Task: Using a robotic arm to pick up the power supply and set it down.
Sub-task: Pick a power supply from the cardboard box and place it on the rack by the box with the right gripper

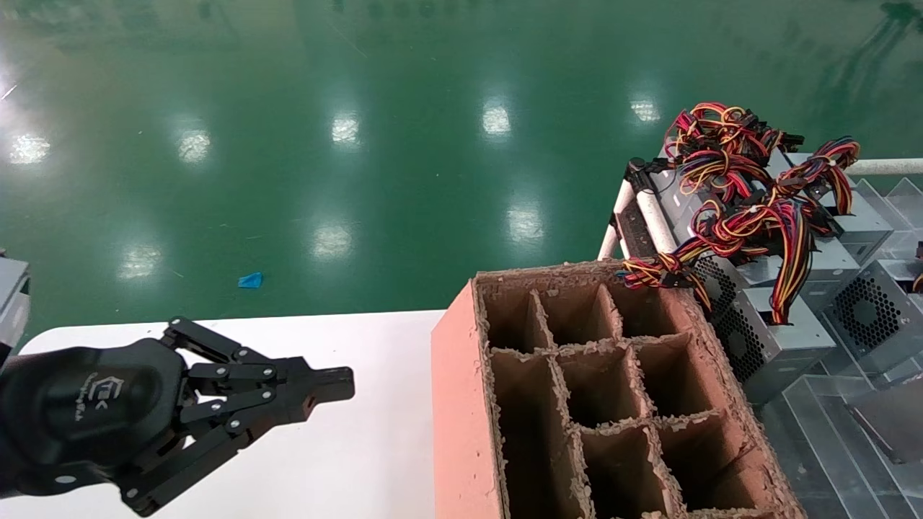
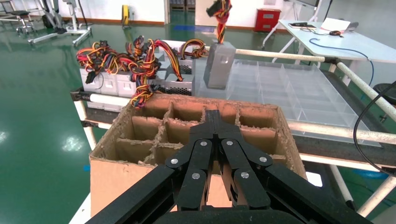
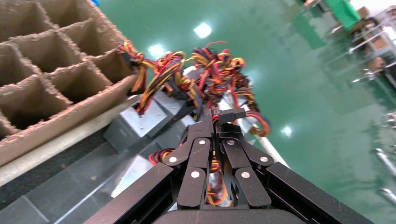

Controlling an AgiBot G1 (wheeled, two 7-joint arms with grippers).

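A grey power supply (image 2: 219, 65) hangs in the air over the clear trays, its wire bundle (image 2: 222, 14) running up out of the left wrist view. My right gripper (image 3: 214, 114) is shut on red, yellow and black wires; more wires and shiny metal show through its linkage, and the unit's body is mostly hidden beneath it. The right gripper itself is outside the head view. My left gripper (image 1: 339, 383) (image 2: 211, 114) hovers shut and empty over the white table (image 1: 360, 447), pointing at the cardboard box.
A pinkish-brown cardboard box with dividers (image 1: 461, 404) (image 2: 140, 177) stands at the table's right end. Beyond it, several power supplies (image 1: 771, 339) (image 2: 116, 84) (image 3: 140, 123) with tangled wires lie on a tube rack (image 1: 649, 209). Clear plastic trays (image 1: 815, 432) (image 2: 289, 88) sit beside them.
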